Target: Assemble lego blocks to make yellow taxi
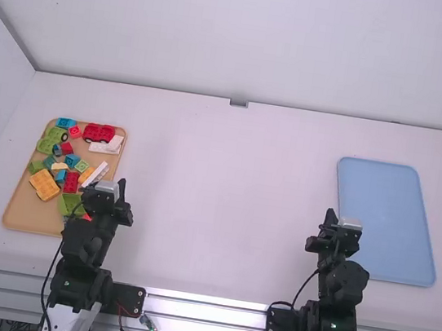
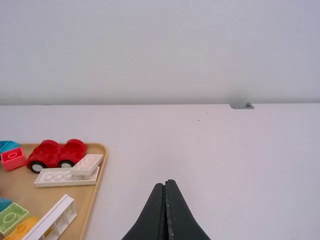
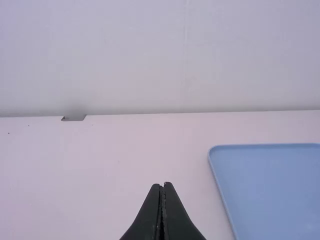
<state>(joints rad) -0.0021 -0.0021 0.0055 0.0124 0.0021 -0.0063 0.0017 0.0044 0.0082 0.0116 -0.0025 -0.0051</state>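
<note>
Nearest the camera, your left gripper (image 2: 167, 183) stands with its fingers brought together, nothing between them; your right gripper (image 3: 163, 185) is found in the same condition. The red wheeled base (image 1: 98, 133) lies in the wooden tray (image 1: 16, 217), left of and beyond the left jaws; the large yellow brick (image 1: 44, 184) lies farther left, among other blocks. The blue tray (image 1: 391, 214) is to the right of the right jaws. The step in hand is judged to be fetching the base. Open your left jaws well above it, descend level, and close across its narrow body, clear of the wheels. Take care over the white brick (image 2: 87, 164) resting on the white plate (image 2: 57, 177), just on the near side. Lift straight, then set down between both grippers, wheels down, for stacking.
</note>
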